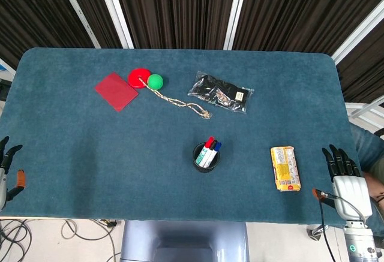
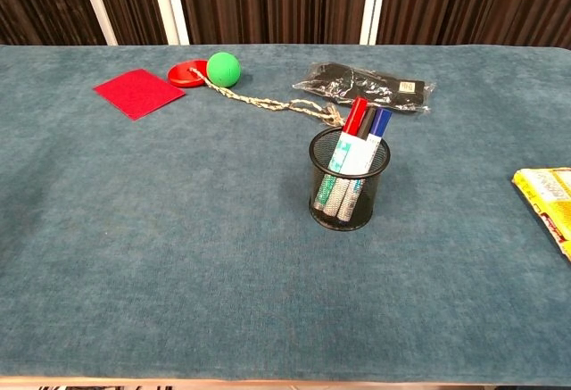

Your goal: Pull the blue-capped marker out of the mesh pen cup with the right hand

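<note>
A black mesh pen cup (image 1: 206, 157) (image 2: 349, 180) stands upright near the table's middle. Three markers lean in it toward the far right: a red-capped one, a black-capped one and the blue-capped marker (image 1: 216, 147) (image 2: 381, 122) on the right side. My right hand (image 1: 344, 175) hangs at the table's front right corner with fingers spread and nothing in it, far from the cup. At the front left edge my left hand (image 1: 7, 169) is also empty with fingers apart. Neither hand shows in the chest view.
A yellow snack packet (image 1: 284, 168) (image 2: 546, 192) lies between the cup and my right hand. Farther back are a black plastic-wrapped pack (image 1: 221, 92), a rope (image 1: 177, 101) tied to a red disc, a green ball and a red square card (image 1: 116, 90).
</note>
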Controlling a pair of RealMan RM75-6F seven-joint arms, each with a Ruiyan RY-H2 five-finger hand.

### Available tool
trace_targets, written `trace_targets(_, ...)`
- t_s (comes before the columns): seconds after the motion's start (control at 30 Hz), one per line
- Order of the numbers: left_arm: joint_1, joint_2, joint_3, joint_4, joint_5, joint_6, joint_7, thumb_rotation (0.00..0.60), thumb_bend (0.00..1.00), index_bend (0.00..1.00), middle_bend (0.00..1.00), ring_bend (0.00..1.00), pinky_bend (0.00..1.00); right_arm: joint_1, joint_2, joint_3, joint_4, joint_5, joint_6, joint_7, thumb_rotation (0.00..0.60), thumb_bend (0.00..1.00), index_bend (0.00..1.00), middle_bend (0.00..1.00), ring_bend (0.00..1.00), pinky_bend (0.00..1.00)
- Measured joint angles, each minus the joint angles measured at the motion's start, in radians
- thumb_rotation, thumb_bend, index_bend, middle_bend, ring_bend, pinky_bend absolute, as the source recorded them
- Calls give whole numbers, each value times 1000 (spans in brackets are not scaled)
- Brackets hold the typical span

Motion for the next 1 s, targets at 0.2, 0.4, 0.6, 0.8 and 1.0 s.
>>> trace_targets(0.2, 1, 1, -1, -3, -3, 1, -1, 600, 542, 177, 0, 0, 10, 5, 16, -5, -28, 0, -27, 80, 600, 183, 0, 0, 0, 172)
trace_targets(0.4, -1, -2, 1, -4, -6, -7, 5, 600, 542, 178, 0, 0, 10, 53, 81, 6, -75, 28, -149, 251, 600, 212, 4, 0, 0, 172)
trace_targets(0.6, -1, -2, 0, -6, -15, -12, 4, 600, 542, 180, 0, 0, 10, 154, 168, 61, -151, 143, -366, 389, 600, 261, 22, 0, 0, 172)
trace_targets(0.8, -3, -1, 0, -8, -20, -17, 4, 600, 542, 180, 0, 0, 10, 280, 221, 142, -216, 326, -609, 528, 600, 261, 76, 0, 0, 172)
trace_targets(1.0, -3, 1, -3, -10, -28, -22, -1, 600, 542, 182, 0, 0, 10, 406, 238, 219, -232, 437, -822, 682, 600, 278, 200, 0, 0, 172)
